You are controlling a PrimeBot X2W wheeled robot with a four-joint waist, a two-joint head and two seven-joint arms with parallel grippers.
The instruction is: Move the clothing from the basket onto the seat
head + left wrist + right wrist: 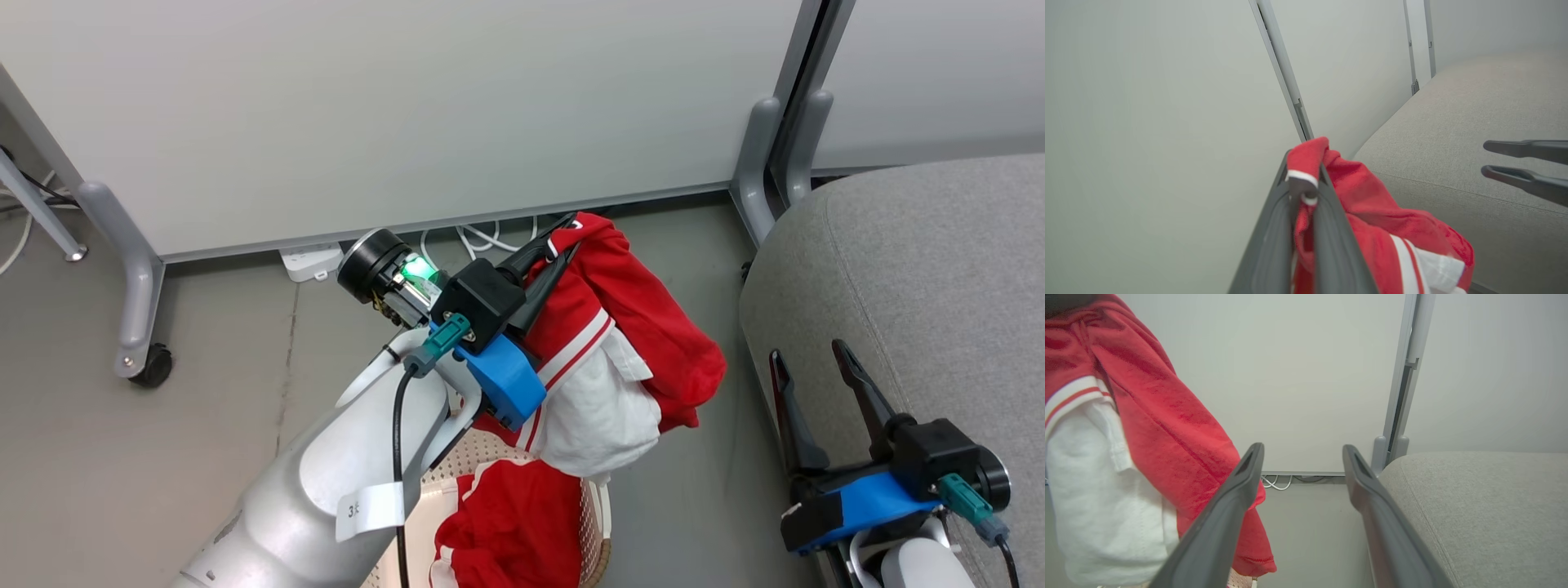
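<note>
The left gripper (562, 237), clamped on a fold of one red garment (645, 327) hanging above the basket (602, 523), should carry it high and rightward past the empty, wide-open right gripper (808, 353) onto the seat (922, 261); the second garment (506, 523) lies in the basket.

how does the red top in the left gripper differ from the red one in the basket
The soft red garment with a white panel hangs in the air, pinched in the shut left gripper; the second red garment lies crumpled in the cream perforated plastic basket. The hanging one shows a broad white panel; the basket one shows mostly red. Both are red with white trim.
</note>
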